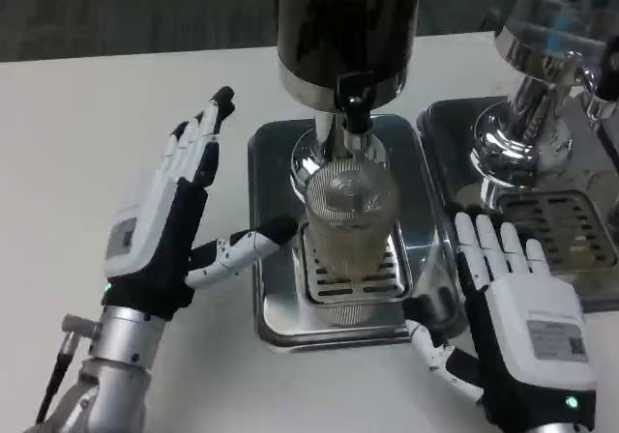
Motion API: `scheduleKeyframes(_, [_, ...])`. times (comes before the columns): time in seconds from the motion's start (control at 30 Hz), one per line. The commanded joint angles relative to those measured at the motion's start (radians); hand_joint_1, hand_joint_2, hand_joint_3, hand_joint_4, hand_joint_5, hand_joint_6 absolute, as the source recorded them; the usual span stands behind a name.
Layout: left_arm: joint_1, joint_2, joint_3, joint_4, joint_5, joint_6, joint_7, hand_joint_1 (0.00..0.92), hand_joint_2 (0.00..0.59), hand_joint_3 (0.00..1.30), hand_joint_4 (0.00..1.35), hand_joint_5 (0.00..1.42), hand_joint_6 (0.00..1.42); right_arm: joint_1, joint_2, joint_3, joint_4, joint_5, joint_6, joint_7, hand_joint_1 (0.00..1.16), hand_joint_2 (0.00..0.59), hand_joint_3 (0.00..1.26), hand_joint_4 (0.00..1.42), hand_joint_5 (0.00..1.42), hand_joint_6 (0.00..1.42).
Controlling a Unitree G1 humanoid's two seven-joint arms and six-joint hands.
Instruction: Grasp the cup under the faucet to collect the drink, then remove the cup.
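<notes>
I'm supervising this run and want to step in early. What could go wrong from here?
1. The cup is clear and ribbed, standing on the drip grate; the open left hand has only its thumb near it, so a one-sided push may tip it.
2. The faucet sits just above the rim, so lifting straight up may strike it.
3. The right hand rests beside the tray and may nudge it.
</notes>
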Motion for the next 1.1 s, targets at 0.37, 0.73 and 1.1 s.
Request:
scheduleKeyframes(0.37, [0.062,0.02,0.148,-0.275,-0.421,-0.145,-0.489,0.0,0.089,0.0,0.0,0.0,0.0,-0.033,-0.012,-0.001,0.029,0.016,-0.011,0.007,0.28,0.399,0.0,0.0,0.0,0.0])
scheduleKeyframes(0.73, [0.007,-0.052,0.169,-0.364,-0.583,-0.126,-0.756,0.0,0.11,0.03,0.0,0.04,0.04,-0.029,0.013,-0.002,0.016,0.008,0.009,-0.013,0.27,0.411,0.0,0.0,0.0,0.0])
scheduleKeyframes(1.1, [-0.075,-0.125,0.182,-0.255,-0.597,-0.093,-0.917,0.0,0.124,0.11,0.0,0.11,0.09,-0.012,0.031,-0.01,0.012,0.008,0.031,-0.042,0.3,0.42,0.0,0.0,0.0,0.0])
